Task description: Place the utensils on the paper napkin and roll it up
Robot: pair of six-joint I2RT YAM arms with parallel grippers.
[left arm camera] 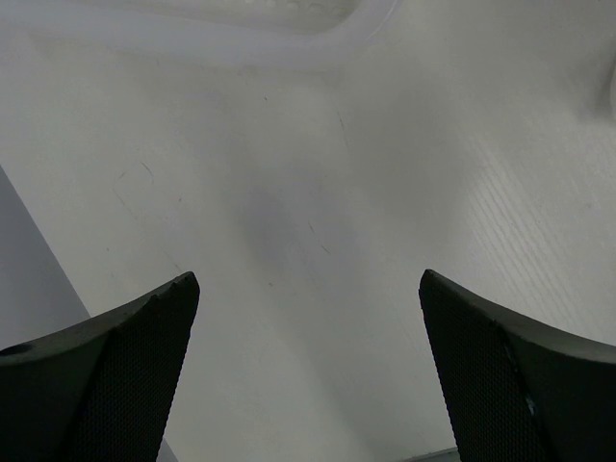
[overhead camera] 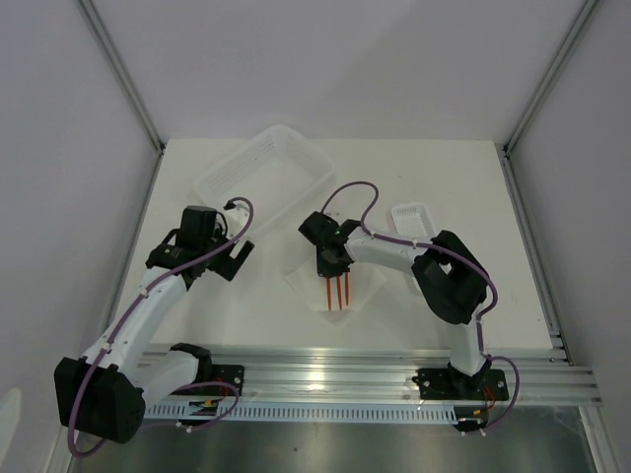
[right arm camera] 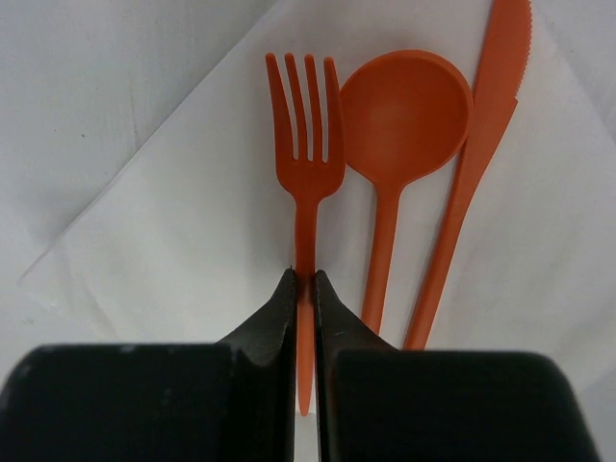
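The right gripper (right arm camera: 304,279) was clamped on the fork (right arm camera: 304,183), its two fingers pinched around the middle of the thin handle. And that was the last of the utensils (overhead camera: 335,294) down, by the look of it: fork, spoon (right arm camera: 404,115) and knife (right arm camera: 481,144) lay side by side on the napkin (right arm camera: 173,212), close together, handles almost parallel. Their long axis ran near to far on the table (overhead camera: 473,177), handles apparently toward the near edge and heads toward the far side, under the right wrist. The napkin sat cornerwise, one corner pointing left and the cutlery closer to its right half. So the right arm was directly over the set, in contact, while the left gripper (overhead camera: 229,258) hung well apart to the left with its fingers (left arm camera: 125,375) spread wide, nothing between them and only bare tabletop below. The basket (overhead camera: 261,172) lay beyond it on the far side and the tray (overhead camera: 414,219) far right, both off the napkin. The roll would likely have to run across the handles, starting from one side corner and turning over the three pieces. The left corner was the free one, and the right arm was the nearer to it, though it was still on the fork.
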